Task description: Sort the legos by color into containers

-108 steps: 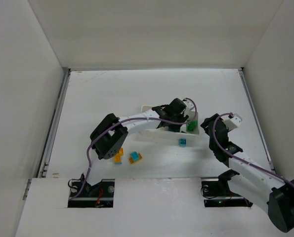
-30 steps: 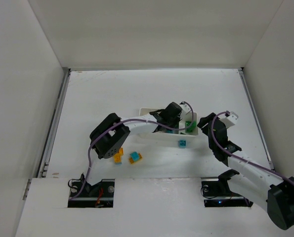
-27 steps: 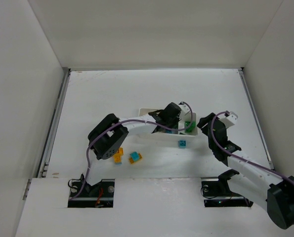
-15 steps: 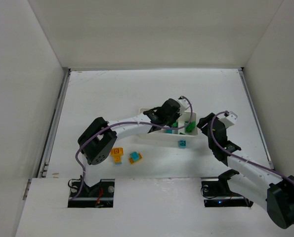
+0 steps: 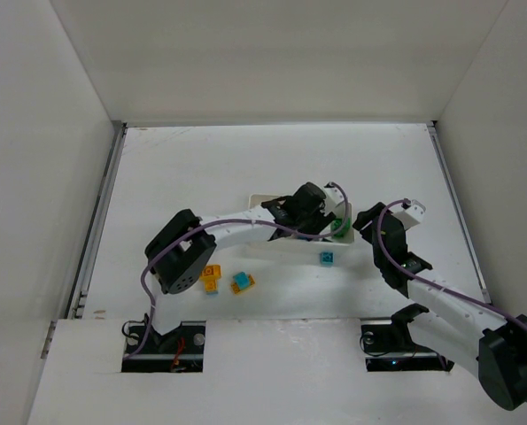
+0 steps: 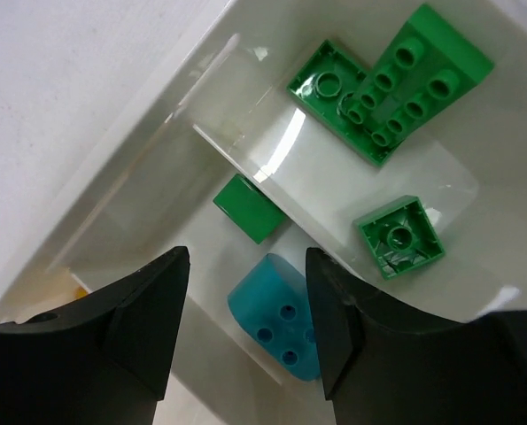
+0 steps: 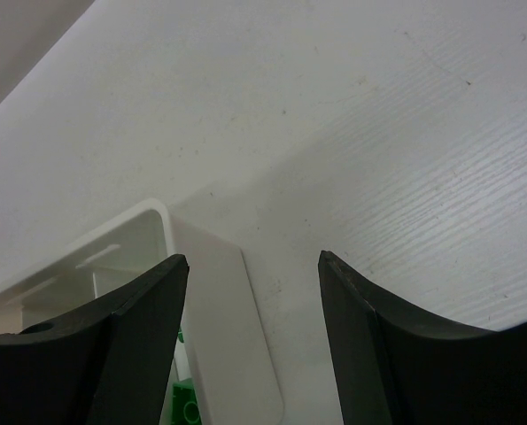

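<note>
**A:** Which step is judged to be in hand?

**B:** A drop-off. The left gripper is held over the white tray with its fingers spread and nothing pinched. A cyan brick lies on a compartment floor below and between them, so the placing of that brick is taken as done.

**A:** Where are the other legos found?

**B:** Green bricks are gathered beyond a thin divider. One small green brick lies close against that divider; on which side cannot be told. On the table, a second cyan brick is seen just beside the tray's near wall. An orange brick and a cyan-and-orange piece lie together, well apart from the tray to the left.

**A:** And the other arm?

**B:** The right gripper is held spread and empty, just beside the tray's end.

**A:** What is called for next?

**B:** The left arm would need to be lifted clear of the tray walls, then carried to a loose brick. The orange brick and the piece beside it lie on its side. The second cyan brick is judged easier for the right arm. A square, centred approach is called for, the bricks being small.

**A:** Is any writing to be read?

**B:** None. No brand or label can be made out on bricks, tray or arms.
</note>
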Tool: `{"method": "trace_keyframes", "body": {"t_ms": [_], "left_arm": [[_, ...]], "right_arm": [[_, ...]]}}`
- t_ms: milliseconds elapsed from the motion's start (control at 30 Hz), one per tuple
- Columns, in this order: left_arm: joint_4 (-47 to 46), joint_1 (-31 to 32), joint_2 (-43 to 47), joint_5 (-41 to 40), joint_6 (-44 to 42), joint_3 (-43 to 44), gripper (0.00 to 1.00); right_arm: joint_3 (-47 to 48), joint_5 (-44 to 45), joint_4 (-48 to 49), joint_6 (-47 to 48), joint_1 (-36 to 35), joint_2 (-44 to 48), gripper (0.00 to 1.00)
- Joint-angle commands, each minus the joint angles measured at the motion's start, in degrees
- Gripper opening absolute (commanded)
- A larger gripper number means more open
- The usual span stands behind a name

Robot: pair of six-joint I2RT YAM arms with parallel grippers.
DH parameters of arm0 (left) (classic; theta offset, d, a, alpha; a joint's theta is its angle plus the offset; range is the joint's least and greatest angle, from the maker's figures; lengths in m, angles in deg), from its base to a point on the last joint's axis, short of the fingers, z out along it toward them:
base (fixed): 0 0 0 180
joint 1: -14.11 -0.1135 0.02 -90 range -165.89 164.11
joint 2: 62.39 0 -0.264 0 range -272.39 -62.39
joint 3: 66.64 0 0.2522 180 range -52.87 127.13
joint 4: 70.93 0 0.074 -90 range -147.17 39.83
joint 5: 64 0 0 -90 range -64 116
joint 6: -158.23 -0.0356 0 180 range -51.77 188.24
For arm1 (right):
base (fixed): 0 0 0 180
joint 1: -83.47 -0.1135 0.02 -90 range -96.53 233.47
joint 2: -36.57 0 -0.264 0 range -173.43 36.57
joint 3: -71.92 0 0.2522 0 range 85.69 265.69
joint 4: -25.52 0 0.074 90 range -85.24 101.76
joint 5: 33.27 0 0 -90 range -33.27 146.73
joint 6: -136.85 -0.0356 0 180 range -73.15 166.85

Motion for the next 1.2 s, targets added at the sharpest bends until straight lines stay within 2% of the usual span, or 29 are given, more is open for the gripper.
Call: {"method": "trace_keyframes", "body": {"t_ms": [0,300,333,433,533,600,900,1167], "left_arm": [[2.57,-0.38,-2.23,1.88,-2.58,2.17,0.52],[0.55,-0.99,-6.01,3.55,-4.08,2.61,0.5],[0.29,-1.17,-6.45,3.55,-4.25,2.79,0.47],[0.11,-1.87,-7.42,2.76,-4.26,3.31,0.25],[-0.5,-2.23,-6.02,1.27,-4.34,2.61,0.16],[-0.85,-2.31,-4.35,0.04,-4.69,1.91,0.13],[-2.35,-1.96,6.37,-4.01,-4.08,0.15,0.12],[-1.65,-1.96,9.8,-3.66,-1.8,-1.43,0.13]], "right_arm": [[1.1,-0.4,2.98,0.59,-0.41,-0.07,0.67],[1.28,-0.84,2.98,0.59,-0.41,-0.51,0.67],[1.28,-0.84,2.98,0.59,-0.41,-0.42,0.67],[1.19,-0.84,2.98,0.59,-0.41,-0.16,0.67],[1.1,-0.84,2.98,0.59,-0.41,0.02,0.67],[1.19,-0.93,2.98,0.59,-0.41,0.02,0.67],[1.1,-1.02,3.24,0.59,-0.41,0.19,0.67],[1.02,-1.28,3.24,0.59,-0.41,0.46,0.67]]}}
